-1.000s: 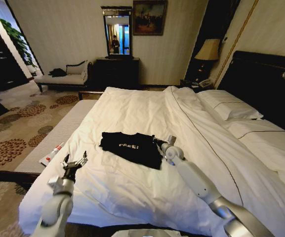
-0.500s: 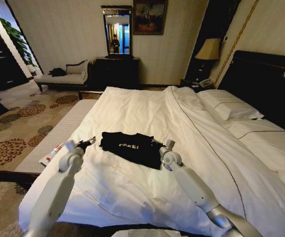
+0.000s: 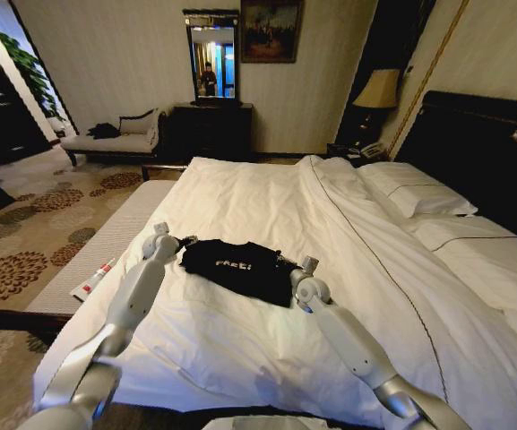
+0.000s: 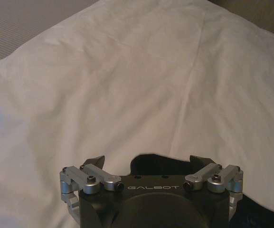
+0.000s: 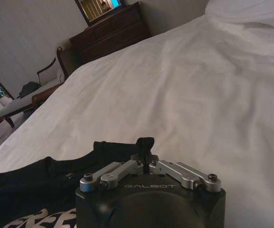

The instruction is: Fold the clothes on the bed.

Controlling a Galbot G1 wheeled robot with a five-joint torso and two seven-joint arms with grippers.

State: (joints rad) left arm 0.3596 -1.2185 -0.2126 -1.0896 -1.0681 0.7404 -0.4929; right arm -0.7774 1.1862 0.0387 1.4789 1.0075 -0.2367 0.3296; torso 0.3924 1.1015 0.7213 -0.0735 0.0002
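The clothes are one black T-shirt with white chest lettering, lying partly folded on the white duvet of the bed. My left gripper is at the shirt's left edge. In the left wrist view this gripper stands open just above the duvet, with a bit of black cloth between its fingers. My right gripper is at the shirt's right edge. Seen from the right wrist, it is shut, pinching a raised tuft of the black shirt.
A grey bench runs along the bed's left side with a white and red tube on it. White pillows and the dark headboard are at the right. A chaise longue and a dresser stand by the far wall.
My left arm has reached forward from the bed's near left corner to the shirt's left edge. The right gripper has stayed at the shirt's right edge.
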